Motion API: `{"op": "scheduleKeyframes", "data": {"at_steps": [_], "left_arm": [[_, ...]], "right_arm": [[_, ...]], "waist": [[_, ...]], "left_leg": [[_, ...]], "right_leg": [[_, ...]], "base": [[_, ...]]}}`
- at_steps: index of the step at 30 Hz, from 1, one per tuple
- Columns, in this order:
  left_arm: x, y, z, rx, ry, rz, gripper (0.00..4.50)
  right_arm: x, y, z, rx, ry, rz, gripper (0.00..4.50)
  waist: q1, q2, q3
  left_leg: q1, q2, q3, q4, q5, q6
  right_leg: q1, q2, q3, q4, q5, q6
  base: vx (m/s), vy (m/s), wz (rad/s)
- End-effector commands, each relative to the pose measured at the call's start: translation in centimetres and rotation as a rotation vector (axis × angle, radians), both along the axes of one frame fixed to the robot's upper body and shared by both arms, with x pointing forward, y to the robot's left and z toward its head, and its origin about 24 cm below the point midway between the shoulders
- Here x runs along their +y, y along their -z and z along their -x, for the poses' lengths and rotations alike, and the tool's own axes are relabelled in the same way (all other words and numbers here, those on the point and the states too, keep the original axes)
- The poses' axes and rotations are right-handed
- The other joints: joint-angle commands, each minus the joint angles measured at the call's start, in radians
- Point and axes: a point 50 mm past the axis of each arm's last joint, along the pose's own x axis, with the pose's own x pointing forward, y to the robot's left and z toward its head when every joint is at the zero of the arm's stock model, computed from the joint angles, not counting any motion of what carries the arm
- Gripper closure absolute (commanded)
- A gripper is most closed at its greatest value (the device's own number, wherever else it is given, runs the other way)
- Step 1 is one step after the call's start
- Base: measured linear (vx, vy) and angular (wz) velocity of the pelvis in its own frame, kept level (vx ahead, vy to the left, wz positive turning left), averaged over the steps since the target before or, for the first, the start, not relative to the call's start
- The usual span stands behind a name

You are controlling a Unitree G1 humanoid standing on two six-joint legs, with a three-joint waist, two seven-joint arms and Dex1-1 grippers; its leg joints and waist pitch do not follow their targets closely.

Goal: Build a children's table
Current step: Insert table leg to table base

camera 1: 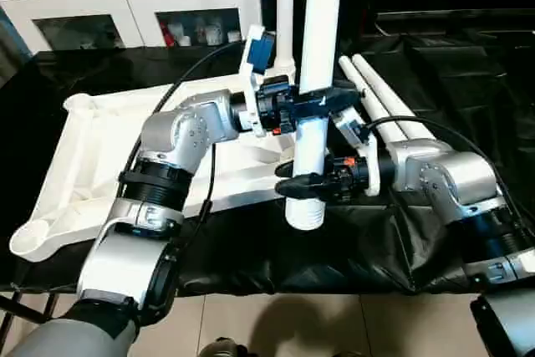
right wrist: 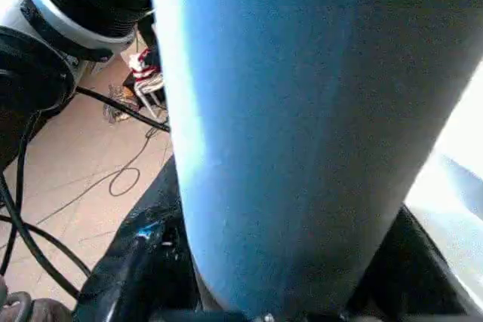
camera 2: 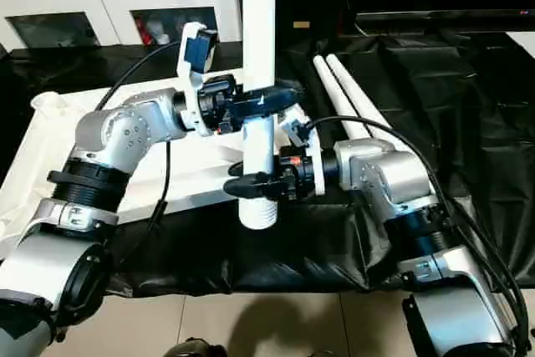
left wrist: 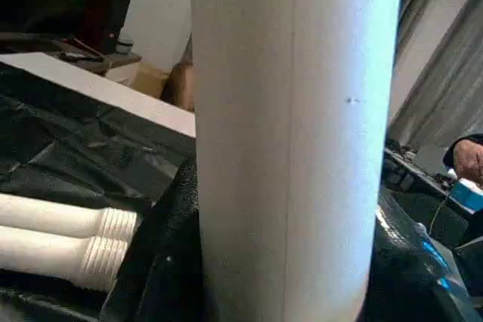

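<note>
The children's table tabletop (camera 1: 92, 148) lies underside up on black cloth at the left. I hold one white leg (camera 1: 322, 31) upright in front of it, its ribbed lower end (camera 1: 305, 215) hanging just above the cloth. My left gripper (camera 1: 316, 104) is shut on this leg higher up, and my right gripper (camera 1: 305, 183) is shut on it near the ribbed end. The leg (left wrist: 294, 141) stands close between the left gripper's fingers. A second leg (camera 1: 285, 14) stands upright behind, its base hidden by my left gripper. Two more legs (camera 1: 393, 102) lie side by side on the cloth.
A white cabinet (camera 1: 125, 6) with glass doors stands at the back left. Crumpled black cloth (camera 1: 468, 81) covers the work surface, whose front edge (camera 1: 276, 286) drops to a tiled floor. A person's hand (left wrist: 468, 160) shows in the left wrist view.
</note>
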Motion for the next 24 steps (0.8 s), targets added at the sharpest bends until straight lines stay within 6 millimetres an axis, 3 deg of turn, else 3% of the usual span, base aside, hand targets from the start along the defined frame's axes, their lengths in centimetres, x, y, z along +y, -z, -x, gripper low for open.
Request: {"op": "scheduleKeyframes", "data": {"at_steps": [1, 2, 4, 7, 9, 16, 17, 20, 21, 22, 24], "left_arm": [[-0.2, -1.2, -0.1, -0.047, 0.004, 0.012, 2.68], [-0.2, -1.2, -0.1, -0.044, 0.003, 0.014, 2.68], [-0.2, -1.4, -0.2, -0.056, -0.015, 0.020, 1.98], [-0.1, -1.9, -0.2, -0.092, -0.033, 0.050, 1.98], [-0.1, -2.3, -0.1, -0.118, -0.046, 0.090, 1.69], [0.2, -3.9, 0.1, -0.221, -0.140, 0.217, 1.65], [0.3, -4.3, 0.2, -0.236, -0.169, 0.236, 1.65], [0.9, -4.9, 0.1, -0.266, -0.245, 0.258, 1.65], [1.6, -4.9, -0.2, -0.295, -0.319, 0.232, 1.65], [1.8, -4.8, -0.3, -0.301, -0.332, 0.222, 1.65], [2.3, -4.2, -0.6, -0.332, -0.387, 0.144, 1.65]], "right_arm": [[0.1, 0.4, 0.2, 0.015, 0.001, 0.013, 2.59], [0.1, 0.4, 0.2, 0.014, 0.002, 0.013, 2.59], [0.1, 0.4, 0.1, 0.002, 0.017, 0.008, 2.59], [0.2, 0.4, 0.0, -0.027, 0.049, -0.012, 2.59], [0.2, 0.3, -0.2, -0.041, 0.081, -0.027, 2.59], [-0.1, 0.2, -1.3, -0.116, 0.258, -0.091, 2.59], [-0.3, 0.0, -1.5, -0.125, 0.307, -0.109, 2.59], [-0.8, -0.1, -2.3, -0.191, 0.457, -0.108, 2.59], [-1.5, 0.0, -3.1, -0.240, 0.609, -0.075, 2.59], [-1.7, 0.1, -3.3, -0.246, 0.634, -0.067, 2.59], [-2.2, 0.3, -3.8, -0.281, 0.736, -0.035, 2.59]], "waist": [[0.002, -0.010, -0.089], [0.002, -0.010, -0.089], [0.002, -0.011, -0.089], [0.002, -0.010, -0.089], [0.003, -0.007, -0.090], [0.000, -0.007, -0.090], [0.000, -0.003, -0.088], [-0.004, -0.005, -0.090], [-0.005, -0.005, -0.090], [-0.009, -0.009, -0.089], [-0.009, -0.008, -0.088]], "left_leg": [[0.024, 0.046, -0.028, -0.059, -0.102, 0.080], [0.024, 0.046, -0.028, -0.059, -0.104, 0.079], [0.023, 0.046, -0.028, -0.058, -0.101, 0.078], [0.023, 0.047, -0.028, -0.059, -0.107, 0.075], [0.022, 0.047, -0.030, -0.059, -0.103, 0.073], [0.023, 0.048, -0.029, -0.061, -0.114, 0.071], [0.023, 0.047, -0.029, -0.061, -0.115, 0.073], [0.023, 0.048, -0.030, -0.063, -0.111, 0.062], [0.023, 0.047, -0.030, -0.063, -0.109, 0.058], [0.025, 0.045, -0.029, -0.065, -0.107, 0.047], [0.027, 0.044, -0.028, -0.065, -0.111, 0.038]], "right_leg": [[0.065, -0.053, 0.033, -0.057, -0.080, -0.280], [0.065, -0.054, 0.033, -0.058, -0.085, -0.280], [0.066, -0.054, 0.034, -0.058, -0.082, -0.279], [0.065, -0.055, 0.034, -0.060, -0.092, -0.277], [0.066, -0.056, 0.033, -0.058, -0.079, -0.277], [0.064, -0.055, 0.033, -0.058, -0.088, -0.272], [0.064, -0.054, 0.032, -0.060, -0.094, -0.268], [0.062, -0.056, 0.034, -0.058, -0.092, -0.261], [0.061, -0.056, 0.034, -0.060, -0.096, -0.258], [0.061, -0.055, 0.034, -0.062, -0.112, -0.251], [0.058, -0.054, 0.034, -0.065, -0.130, -0.247]], "base": [[0.000, 0.000, 0.00], [0.000, 0.000, 0.00], [0.000, 0.000, 0.00], [0.000, 0.000, 0.00], [0.000, 0.000, 0.00], [0.000, 0.000, 0.00], [0.000, 0.000, 0.00], [0.000, 0.000, 0.00], [0.000, 0.000, 0.00], [0.000, 0.000, 0.00], [0.000, 0.000, 0.00]]}}
